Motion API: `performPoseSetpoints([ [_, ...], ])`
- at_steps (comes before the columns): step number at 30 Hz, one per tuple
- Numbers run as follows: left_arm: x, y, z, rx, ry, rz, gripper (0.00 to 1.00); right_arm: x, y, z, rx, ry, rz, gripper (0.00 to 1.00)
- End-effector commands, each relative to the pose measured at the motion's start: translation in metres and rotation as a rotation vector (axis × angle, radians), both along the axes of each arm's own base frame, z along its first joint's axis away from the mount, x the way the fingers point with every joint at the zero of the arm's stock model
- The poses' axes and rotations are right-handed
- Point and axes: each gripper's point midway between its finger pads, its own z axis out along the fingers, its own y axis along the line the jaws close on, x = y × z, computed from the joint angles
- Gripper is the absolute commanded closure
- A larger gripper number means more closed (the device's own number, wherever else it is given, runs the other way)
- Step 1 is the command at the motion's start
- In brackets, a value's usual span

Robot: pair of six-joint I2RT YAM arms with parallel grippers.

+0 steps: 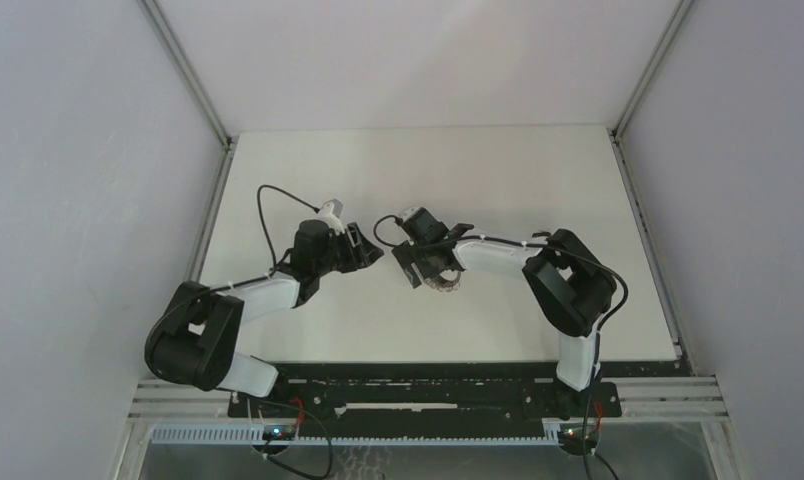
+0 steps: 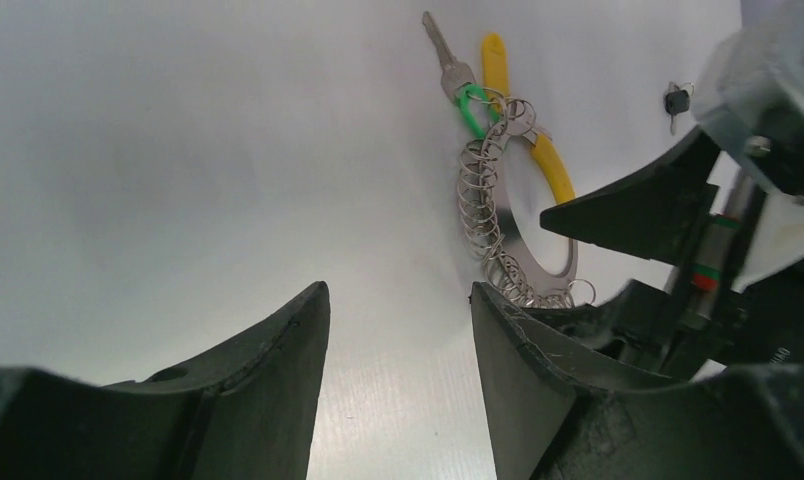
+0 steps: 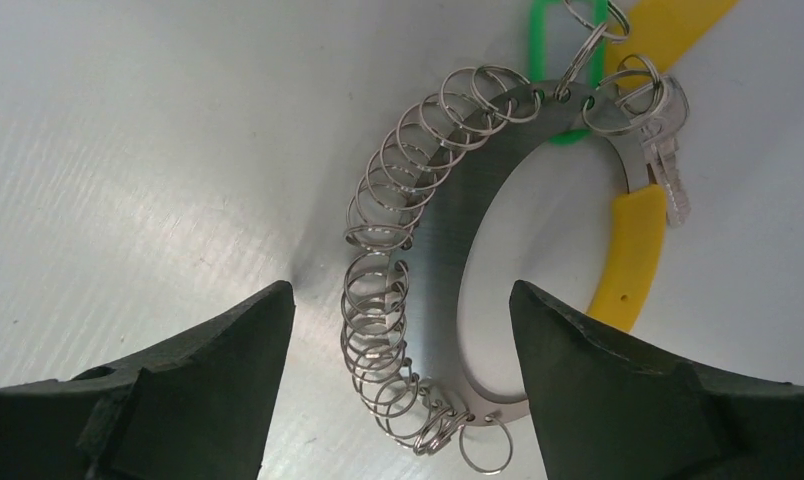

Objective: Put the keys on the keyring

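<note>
Plainly, left jaws and right jaws gape empty, the right straddling the silver ring-strung keyring (image 3: 378, 290) with yellow strip.

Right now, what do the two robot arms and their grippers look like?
Both arms are alike: the left arm and right arm have white link shells, black joint housings and a thin black cable looping along each. The left gripper and right gripper each end in two wedge-shaped matte black fingers.
</note>
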Motion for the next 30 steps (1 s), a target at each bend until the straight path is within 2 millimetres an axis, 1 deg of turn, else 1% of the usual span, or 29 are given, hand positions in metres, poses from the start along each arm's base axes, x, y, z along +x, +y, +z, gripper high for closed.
performPoseSetpoints([
  [1,0.002,-0.002,0.02,-0.037,-0.067,-0.009,0.4,0.013,0.01,0.012,-0.006,-0.025,0.01,0.21],
  [6,0.001,-0.002,0.019,-0.035,-0.066,-0.013,0.4,0.014,0.009,0.002,-0.035,-0.006,0.0,0.31],
  [14,0.001,-0.004,0.021,-0.043,-0.064,-0.019,0.41,0.008,0.003,-0.012,-0.08,0.04,0.002,0.46],
  [16,0.0,-0.004,0.021,-0.045,-0.064,-0.018,0.4,0.006,0.002,-0.013,-0.085,0.049,0.014,0.52],
  [18,0.0,-0.004,0.022,-0.047,-0.065,-0.017,0.41,0.005,0.001,-0.01,-0.082,0.049,0.03,0.59],
  [19,0.0,-0.003,0.022,-0.047,-0.068,-0.015,0.41,0.003,0.002,-0.008,-0.074,0.05,0.041,0.61],
  [21,0.0,-0.002,0.024,-0.047,-0.075,-0.009,0.41,0.001,0.004,-0.005,-0.052,0.054,0.058,0.69],
  [24,-0.001,-0.002,0.027,-0.052,-0.078,-0.008,0.41,-0.001,0.006,0.002,-0.026,0.043,0.084,0.76],
  [28,-0.004,-0.005,0.029,-0.076,-0.074,-0.02,0.4,-0.006,0.015,0.015,0.045,0.028,0.125,0.78],
  [30,-0.005,-0.007,0.028,-0.106,-0.055,-0.01,0.41,-0.01,0.016,0.016,0.07,0.026,0.144,0.78],
])
